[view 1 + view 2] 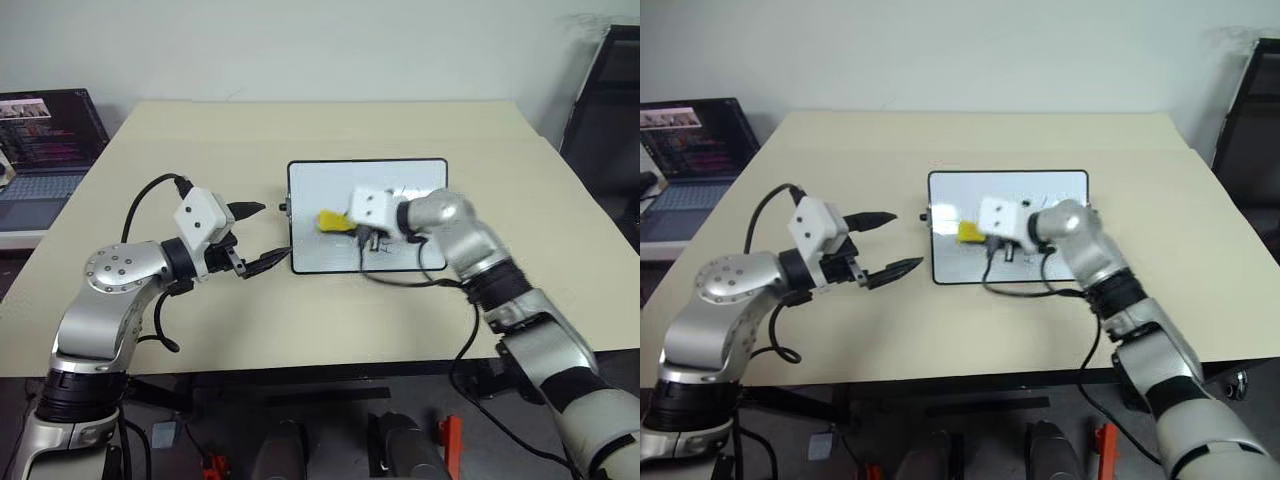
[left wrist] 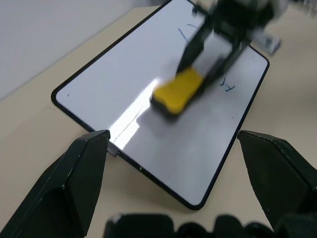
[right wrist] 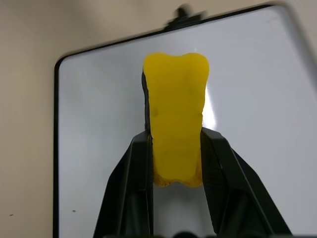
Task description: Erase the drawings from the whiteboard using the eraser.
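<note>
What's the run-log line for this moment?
right tool: shut on eraser, over whiteboard | left tool: open, empty, beside board | drawings: blue marks remain

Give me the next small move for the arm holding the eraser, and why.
Probably sweep the right gripper and its eraser back across the whiteboard toward the blue marks near its far end. The eraser sits mid-board and those strokes remain unwiped. The left gripper hangs open beside the board's short edge.
</note>
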